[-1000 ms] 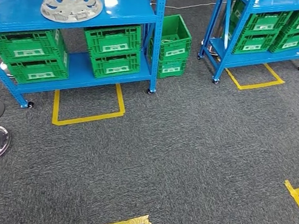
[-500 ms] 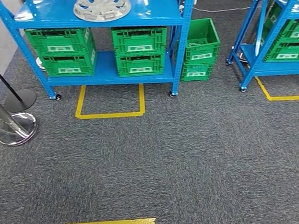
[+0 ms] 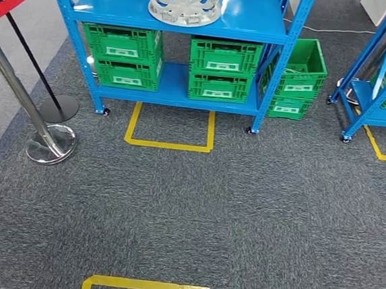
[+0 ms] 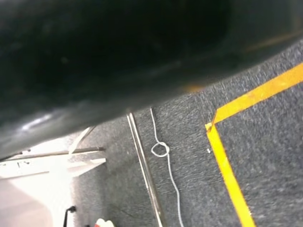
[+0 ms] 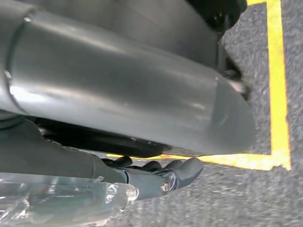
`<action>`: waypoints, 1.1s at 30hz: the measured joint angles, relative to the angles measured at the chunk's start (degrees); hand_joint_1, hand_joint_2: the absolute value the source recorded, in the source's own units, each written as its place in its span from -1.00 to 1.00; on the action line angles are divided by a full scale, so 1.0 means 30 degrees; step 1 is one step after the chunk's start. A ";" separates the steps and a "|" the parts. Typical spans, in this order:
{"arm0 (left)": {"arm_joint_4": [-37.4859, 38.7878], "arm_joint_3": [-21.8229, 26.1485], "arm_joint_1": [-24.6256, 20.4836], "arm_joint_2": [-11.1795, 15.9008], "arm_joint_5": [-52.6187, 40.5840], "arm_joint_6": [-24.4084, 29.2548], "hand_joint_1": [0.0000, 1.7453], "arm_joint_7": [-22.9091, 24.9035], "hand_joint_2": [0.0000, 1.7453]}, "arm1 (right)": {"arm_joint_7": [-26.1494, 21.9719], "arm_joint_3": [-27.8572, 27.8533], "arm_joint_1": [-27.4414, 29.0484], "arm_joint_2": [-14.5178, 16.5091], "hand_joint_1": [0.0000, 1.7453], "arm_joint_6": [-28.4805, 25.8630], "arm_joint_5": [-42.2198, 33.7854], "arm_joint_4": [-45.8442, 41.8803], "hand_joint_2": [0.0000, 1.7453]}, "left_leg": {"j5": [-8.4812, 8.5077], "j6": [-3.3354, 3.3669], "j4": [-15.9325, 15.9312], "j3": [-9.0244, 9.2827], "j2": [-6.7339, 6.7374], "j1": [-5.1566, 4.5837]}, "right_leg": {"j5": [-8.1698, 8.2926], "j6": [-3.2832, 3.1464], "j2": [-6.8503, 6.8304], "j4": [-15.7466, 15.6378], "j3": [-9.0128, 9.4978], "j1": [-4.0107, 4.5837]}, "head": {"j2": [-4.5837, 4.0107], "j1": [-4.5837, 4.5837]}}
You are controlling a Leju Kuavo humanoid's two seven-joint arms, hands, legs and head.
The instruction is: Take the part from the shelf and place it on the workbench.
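part (image 3: 185, 4) at 12 o'clock on shelf (image 3: 253, 18) | step: approach, ungrasped | right hand (image 5: 168, 177) fingers seem loose, empty; left: can't tell | next: you walk closer, reach.

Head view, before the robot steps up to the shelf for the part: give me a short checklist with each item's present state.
1. Part lies on the top board of the blue shelf, nothing on it: ok.
2. Carpet between the robot and the yellow floor marking in front of the shelf is free of obstacles: ok.
3. Chrome stanchion stands off to the left of that path: ok.
4. Right hand hangs beside the body with nothing in it: ok.
5. Left hand's state: cannot tell.
6. Workbench location: cannot tell.
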 joint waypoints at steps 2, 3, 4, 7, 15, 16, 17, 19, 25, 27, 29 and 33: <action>0.0029 0.0016 -0.0006 0.0004 0.0328 0.0190 -1.00 -0.0109 -1.00 | -0.0064 0.0000 0.0001 -0.0004 -1.00 0.0044 0.0020 0.0000 -1.00 | -0.0026 0.0014 0.0013 0.0035 -0.0243 0.0001 | -0.0051 0.0030 0.0116 0.1105 -0.0720 -0.0012 | 0.0000 0.0004; 0.0051 0.0024 -0.0006 0.0002 0.0533 0.0268 -1.00 -0.0135 -1.00 | -0.0071 0.0000 0.0003 -0.0004 -1.00 0.0055 0.0020 0.0000 -1.00 | -0.0045 -0.0008 0.0022 0.0075 -0.0354 0.0013 | 0.0496 0.0034 0.0122 0.0559 -0.0578 -0.0032 | 0.0000 0.0002; 0.0078 0.0027 -0.0006 0.0000 0.0732 0.0335 -1.00 -0.0146 -1.00 | -0.0078 0.0000 0.0005 -0.0005 -1.00 0.0060 0.0020 0.0000 -1.00 | -0.0076 -0.0054 0.0033 0.0131 -0.0456 0.0033 | 0.1285 0.0039 0.0133 -0.0615 -0.0124 -0.0065 | 0.0000 0.0005; 0.0129 0.0026 0.0005 0.0015 0.1125 0.0499 -1.00 -0.0147 -1.00 | -0.0084 0.0000 0.0007 -0.0009 -1.00 0.0093 0.0016 0.0000 -1.00 | -0.0213 -0.0331 0.0141 0.0206 -0.0631 -0.0028 | 0.2760 -0.0025 0.0350 -0.3793 0.1216 -0.0171 | 0.0000 0.0022; 0.0157 -0.0005 0.0027 0.0055 0.1501 0.0627 -1.00 -0.0138 -1.00 | -0.0231 0.0000 0.0006 0.0004 -1.00 0.0264 0.0013 -0.0007 -1.00 | -0.0047 0.0300 -0.0003 0.0165 -0.0648 -0.0106 | 0.2913 -0.0303 0.0438 -0.4114 0.1322 -0.0112 | 0.0000 -0.0060; 0.0157 -0.0018 0.0038 0.0055 0.1556 0.0627 -1.00 -0.0131 -1.00 | -0.0271 0.0000 0.0007 0.0004 -1.00 0.0300 0.0013 -0.0007 -1.00 | -0.0025 0.0158 -0.0046 0.0173 -0.0648 -0.0088 | 0.2905 -0.0346 0.0436 -0.4109 0.1312 -0.0091 | 0.0000 -0.0062; 0.0157 -0.0029 0.0051 0.0053 0.1602 0.0625 -1.00 -0.0122 -1.00 | -0.0300 0.0000 0.0009 0.0004 -1.00 0.0326 0.0013 -0.0007 -1.00 | -0.0009 -0.0062 -0.0088 0.0186 -0.0648 -0.0061 | 0.2903 -0.0388 0.0435 -0.4103 0.1302 -0.0070 | 0.0000 -0.0062; 0.0157 -0.0040 0.0076 0.0046 0.1669 0.0623 -1.00 -0.0108 -1.00 | -0.0340 0.0000 0.0011 0.0004 -1.00 0.0341 0.0013 -0.0004 -1.00 | 0.0006 -0.0537 -0.0147 0.0208 -0.0648 -0.0002 | 0.2901 -0.0434 0.0434 -0.4089 0.1280 -0.0037 | 0.0000 -0.0058; 0.0157 -0.0182 0.0149 0.0026 0.2043 0.0625 -1.00 -0.0113 -1.00 | -0.0392 0.0000 0.0016 -0.0002 -1.00 0.0333 0.0013 0.0000 -1.00 | -0.0012 -0.0782 -0.0162 0.0211 -0.0648 0.0005 | 0.2915 -0.0471 0.0434 -0.4097 0.1277 -0.0041 | 0.0000 -0.0047; 0.0157 -0.0271 0.0181 0.0026 0.2494 0.0694 -1.00 -0.0124 -1.00 | -0.0392 0.0000 0.0019 0.0002 -1.00 0.0333 0.0013 0.0000 -1.00 | -0.0015 -0.0779 -0.0158 0.0212 -0.0648 -0.0018 | 0.2921 -0.0468 0.0434 -0.4115 0.1277 -0.0070 | 0.0000 -0.0047; 0.0157 -0.0399 0.0234 0.0033 0.3015 0.0906 -1.00 -0.0104 -1.00 | -0.0401 0.0000 0.0025 0.0003 -1.00 0.0335 0.0006 0.0000 -1.00 | -0.0037 -0.0732 -0.0123 0.0195 -0.0648 -0.0062 | 0.2946 -0.0431 0.0433 -0.4149 0.1304 -0.0116 | 0.0000 -0.0051; 0.0157 -0.0763 0.0420 0.0040 0.3787 0.1352 -1.00 0.0049 -1.00 | -0.0430 0.0000 0.0040 0.0004 -1.00 0.0335 -0.0031 -0.0002 -1.00 | -0.0087 -0.0589 -0.0039 0.0166 -0.0647 -0.0144 | 0.2972 -0.0350 0.0437 -0.4173 0.1332 -0.0200 | 0.0000 -0.0053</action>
